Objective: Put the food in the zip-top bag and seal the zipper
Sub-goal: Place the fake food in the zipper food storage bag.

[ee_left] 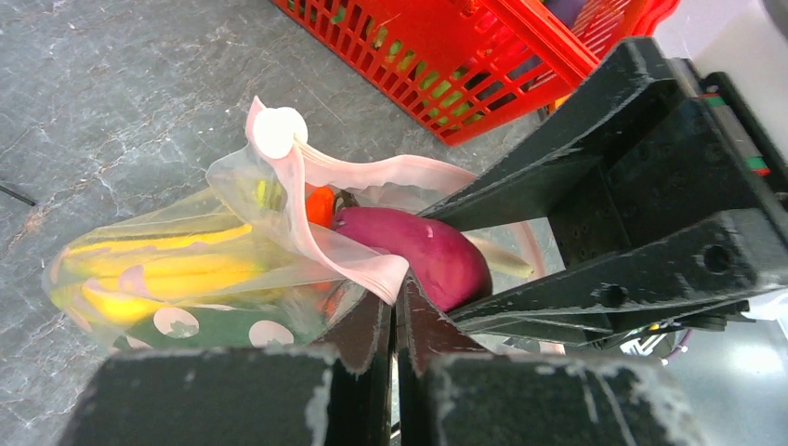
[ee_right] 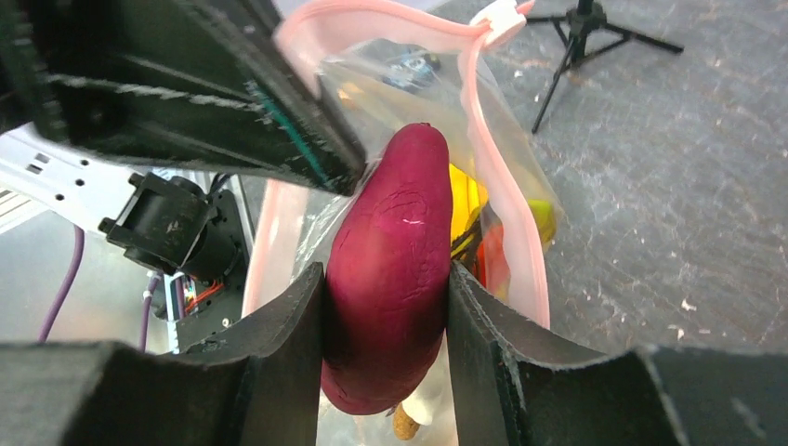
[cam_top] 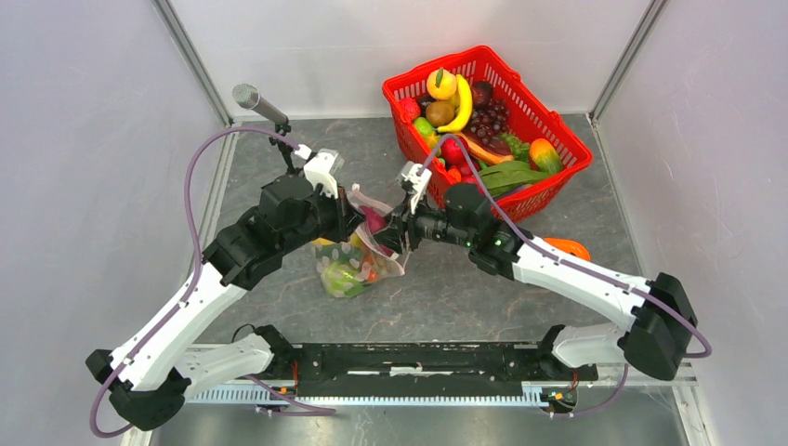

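The clear dotted zip-top bag [cam_top: 358, 265] hangs over mid-table with yellow, green and orange-red food inside [ee_left: 167, 274]. My left gripper [ee_left: 398, 297] is shut on the bag's pale pink zipper strip [ee_left: 358, 255] and holds one lip of the mouth up. The white slider [ee_left: 279, 132] sits at the strip's end. My right gripper [ee_right: 386, 279] is shut on a purple toy vegetable [ee_right: 395, 232]. The vegetable's far end sits in the open mouth between the pink lips [ee_right: 506, 186]. Both grippers meet over the bag in the top view: the left [cam_top: 348, 221] and the right [cam_top: 395, 232].
A red mesh basket [cam_top: 558, 130] full of toy fruit and vegetables stands at the back right. An orange piece [cam_top: 567, 247] lies beside the right arm. A microphone on a small tripod [cam_top: 256, 100] stands at the back left. Walls enclose the table.
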Controlling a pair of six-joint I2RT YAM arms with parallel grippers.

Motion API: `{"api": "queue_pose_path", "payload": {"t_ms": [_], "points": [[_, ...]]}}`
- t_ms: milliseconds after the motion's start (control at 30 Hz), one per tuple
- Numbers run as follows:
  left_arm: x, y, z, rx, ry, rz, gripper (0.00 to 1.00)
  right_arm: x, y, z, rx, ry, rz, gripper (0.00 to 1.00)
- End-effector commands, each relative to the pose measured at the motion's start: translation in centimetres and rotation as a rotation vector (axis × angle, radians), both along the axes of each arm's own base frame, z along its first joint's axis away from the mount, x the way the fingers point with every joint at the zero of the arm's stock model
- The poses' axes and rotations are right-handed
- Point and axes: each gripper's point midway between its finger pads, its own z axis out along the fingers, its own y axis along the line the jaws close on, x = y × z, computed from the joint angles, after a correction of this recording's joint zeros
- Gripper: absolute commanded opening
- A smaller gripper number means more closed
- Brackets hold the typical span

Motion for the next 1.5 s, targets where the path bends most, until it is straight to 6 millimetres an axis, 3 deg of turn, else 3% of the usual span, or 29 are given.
{"api": "queue_pose_path", "payload": {"t_ms": [0, 133, 300, 400, 533, 633, 700, 833, 900, 1000, 1033, 1100, 1167, 1200, 1300, 1467], "points": [[-0.1, 0.0, 2.3, -0.042, -0.035, 0.004, 0.04, 0.2, 1.5, 0.6, -0.065, 0.031, 0.021, 0.32], [-0.7, -0.2, 2.8, -0.055, -0.044, -0.034, 0.04, 1.3, 2.3, -0.2, -0.100, 0.036, -0.018, 0.37], [-0.9, 0.3, 2.8, -0.045, -0.047, -0.022, 0.04, 2.0, 3.6, 0.5, -0.071, 0.018, 0.000, 0.45], [-0.7, 0.9, 2.8, -0.045, -0.057, 0.007, 0.04, 1.6, 4.0, 0.8, -0.037, 0.009, 0.028, 0.59], [-0.6, 1.4, 3.0, -0.052, -0.076, 0.037, 0.04, 1.0, 4.2, 0.4, -0.023, 0.016, 0.065, 0.69], [-0.4, 1.7, 3.1, -0.055, -0.086, 0.055, 0.04, 0.8, 4.1, 0.3, -0.027, 0.017, 0.076, 0.70], [-0.3, 2.0, 2.9, -0.048, -0.089, 0.067, 0.04, 0.5, 3.9, 0.4, -0.026, 0.007, 0.084, 0.60], [-0.1, 2.2, 2.5, -0.033, -0.090, 0.082, 0.04, 0.1, 3.2, 0.3, -0.037, 0.002, 0.096, 0.53], [0.1, 2.3, 2.2, -0.022, -0.086, 0.094, 0.04, -0.3, 2.9, 0.6, -0.036, -0.006, 0.110, 0.44], [0.5, 2.3, 1.7, -0.010, -0.077, 0.106, 0.04, -1.6, 3.0, 1.4, -0.008, -0.025, 0.180, 0.12], [0.5, 2.3, 1.6, -0.005, -0.074, 0.109, 0.04, -2.3, 3.1, 1.5, 0.002, -0.026, 0.224, 0.14], [0.6, 2.3, 1.4, 0.002, -0.069, 0.111, 0.04, -2.7, 3.4, 1.8, 0.005, -0.014, 0.257, 0.26], [0.7, 2.3, 1.3, 0.002, -0.067, 0.115, 0.04, -2.9, 3.7, 2.1, 0.020, -0.016, 0.279, 0.16], [0.6, 2.3, 1.3, 0.000, -0.068, 0.116, 0.04, -2.1, 3.7, 2.3, 0.017, -0.015, 0.236, 0.11], [0.4, 2.3, 1.6, -0.011, -0.070, 0.107, 0.04, 1.5, 2.0, 3.8, 0.065, -0.066, -0.021, 0.10], [0.3, 2.3, 1.9, -0.045, -0.087, 0.112, 0.04, 2.0, 1.5, 8.0, 0.361, -0.080, -0.088, 0.08]]}}
